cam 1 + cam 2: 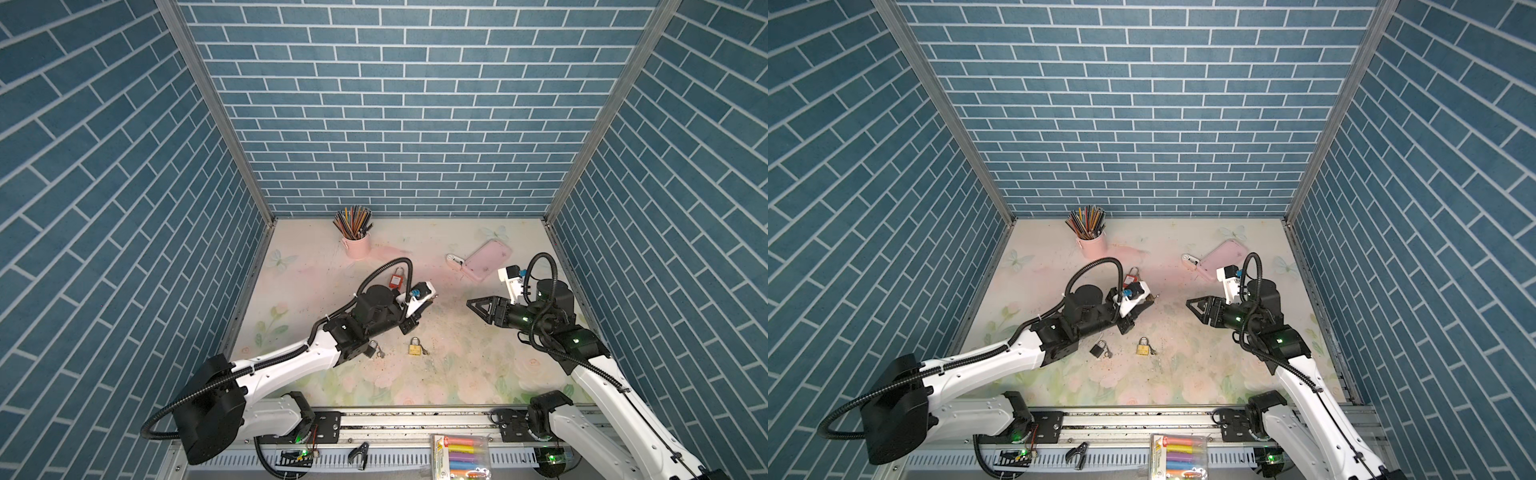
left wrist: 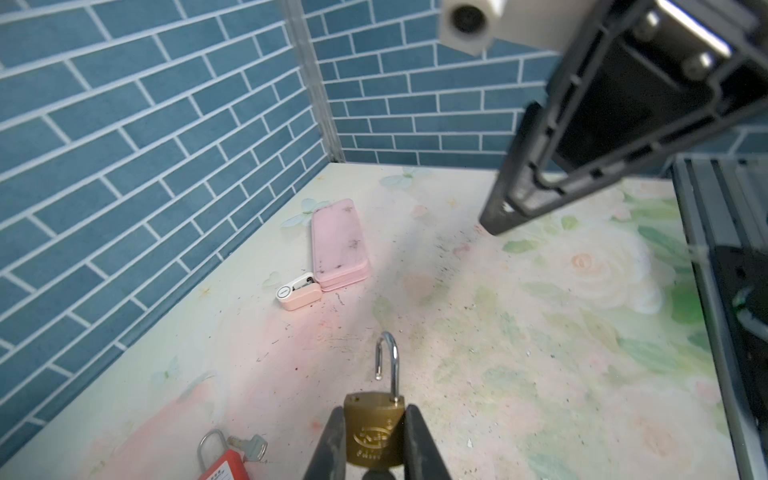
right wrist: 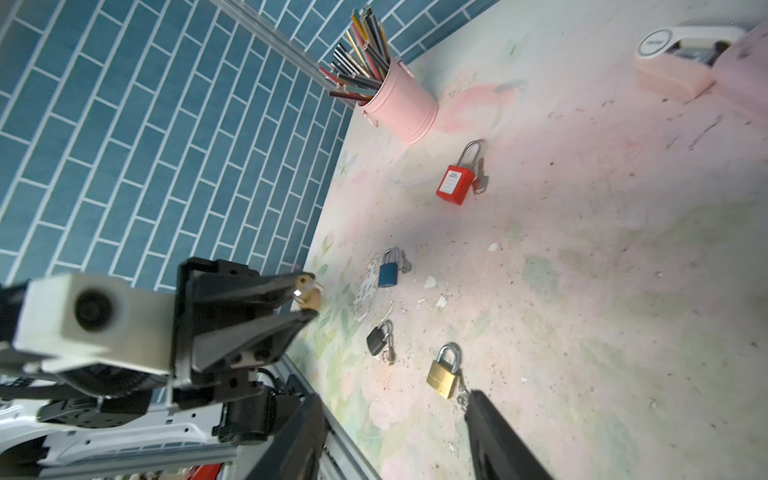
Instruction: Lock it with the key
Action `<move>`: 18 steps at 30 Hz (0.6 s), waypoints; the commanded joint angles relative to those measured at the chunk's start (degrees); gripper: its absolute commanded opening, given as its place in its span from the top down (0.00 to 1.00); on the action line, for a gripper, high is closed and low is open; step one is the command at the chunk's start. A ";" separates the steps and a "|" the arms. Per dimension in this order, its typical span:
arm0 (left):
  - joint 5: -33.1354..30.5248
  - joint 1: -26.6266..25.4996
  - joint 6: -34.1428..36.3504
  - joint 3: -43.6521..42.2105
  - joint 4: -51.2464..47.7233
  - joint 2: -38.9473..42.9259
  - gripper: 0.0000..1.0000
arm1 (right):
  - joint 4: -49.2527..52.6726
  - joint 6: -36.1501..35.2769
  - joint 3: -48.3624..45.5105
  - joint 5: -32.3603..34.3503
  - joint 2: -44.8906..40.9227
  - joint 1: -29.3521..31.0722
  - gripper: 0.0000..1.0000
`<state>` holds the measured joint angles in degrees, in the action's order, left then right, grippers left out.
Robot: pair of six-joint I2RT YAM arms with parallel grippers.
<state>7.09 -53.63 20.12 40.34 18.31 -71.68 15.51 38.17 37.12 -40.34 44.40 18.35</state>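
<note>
You are working on a pastel floral worktop [image 1: 457, 365], scuffed and speckled dark, boxed in on three sides by blue brick-pattern walls [image 1: 395, 124].

Count five padlocks. Four lie on the worktop: a red padlock [image 3: 455, 185], a blue padlock [image 3: 388, 274], a black padlock [image 3: 376, 338] and a loose brass one [image 3: 442, 378]. The fifth, the held brass padlock [image 2: 374, 436], is pinched by its body between your left fingers [image 2: 330, 449], above the middle of the worktop.

Its long axis runs in line with those fingers. The shackle leads away from the wrist toward the right side and stands open, its short leg out of the body.

A key [image 2: 253, 446] lies against the red padlock. There is one pencil cup [image 1: 357, 247], one pink case [image 1: 486, 262] and one small pink gadget [image 1: 455, 262].

Your right fingers [image 3: 494, 436] stand apart, holding nothing, well clear of the held brass padlock.
</note>
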 commanded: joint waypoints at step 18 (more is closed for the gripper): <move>-10.79 -9.78 14.85 1.23 4.36 -8.39 1.00 | 1.93 4.60 -2.80 -8.10 2.39 3.15 0.52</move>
<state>-2.33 -63.09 33.93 39.92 19.88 -79.70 16.62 41.41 35.18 -47.05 46.68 20.80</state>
